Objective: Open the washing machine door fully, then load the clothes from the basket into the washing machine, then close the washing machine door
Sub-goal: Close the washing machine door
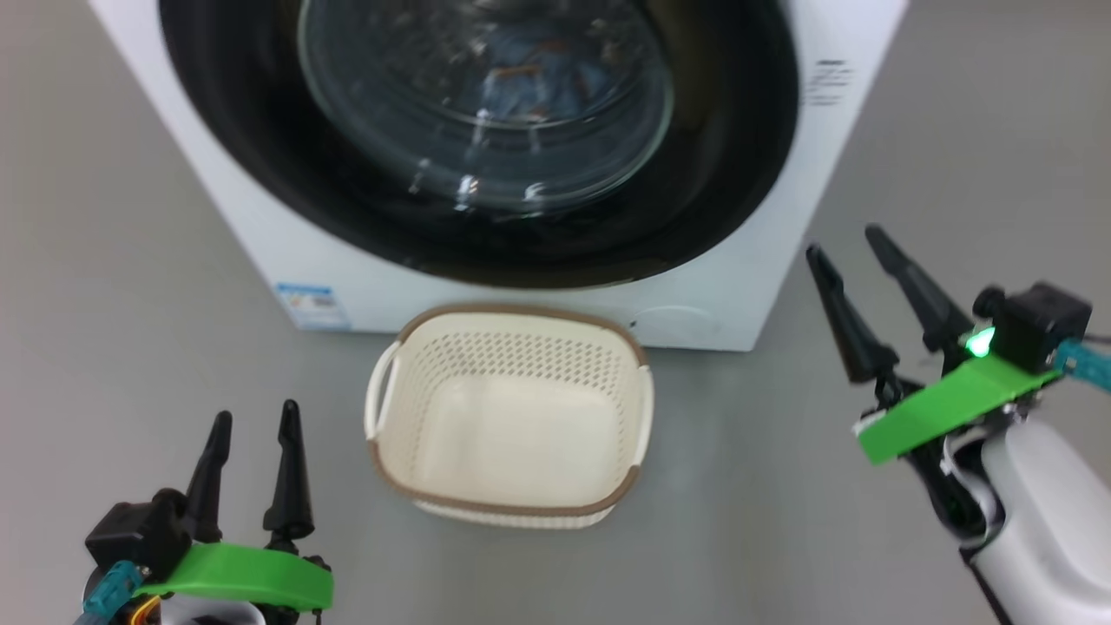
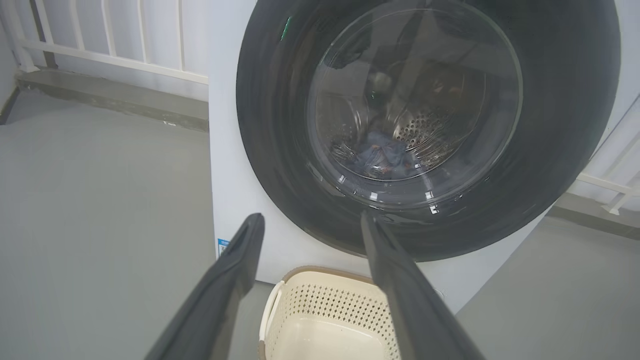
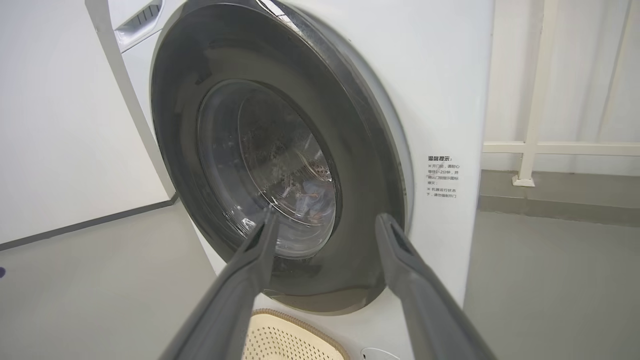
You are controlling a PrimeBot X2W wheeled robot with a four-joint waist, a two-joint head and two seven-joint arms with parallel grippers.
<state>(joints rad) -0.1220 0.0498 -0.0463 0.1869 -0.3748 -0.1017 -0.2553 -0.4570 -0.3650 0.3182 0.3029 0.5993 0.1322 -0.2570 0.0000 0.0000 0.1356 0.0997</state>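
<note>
The right gripper (image 1: 842, 241) hangs with its two dark fingers spread apart and nothing between them, off the lower right corner of the washing machine (image 1: 260, 234) and clear of it. In the right wrist view the fingers (image 3: 405, 265) point at the lower part of the washing machine door (image 1: 694, 174), without touching it. The left gripper (image 1: 255, 415) sits low on the robot's left, also spread wide and holding nothing, its fingertips aimed towards the machine's front.

Between the two grippers, on the grey floor (image 1: 104, 304), stands the basket (image 1: 521, 365), close in front of the machine and just below the door. Its inside shows bare cream plastic under the brown rim.

The door lies against the white front, its glossy black rim circling the clear glass bowl (image 1: 486, 104). Through that glass the clothes (image 2: 382, 155) show as a small blue heap at the bottom of the perforated steel drum (image 2: 425, 127) — inside the machine, behind the door. A small blue label (image 1: 305, 304) sits at the machine's lower left corner, and printed text (image 3: 442, 177) on the front to the right of the door. A white railing (image 2: 125, 35) runs behind the machine.
</note>
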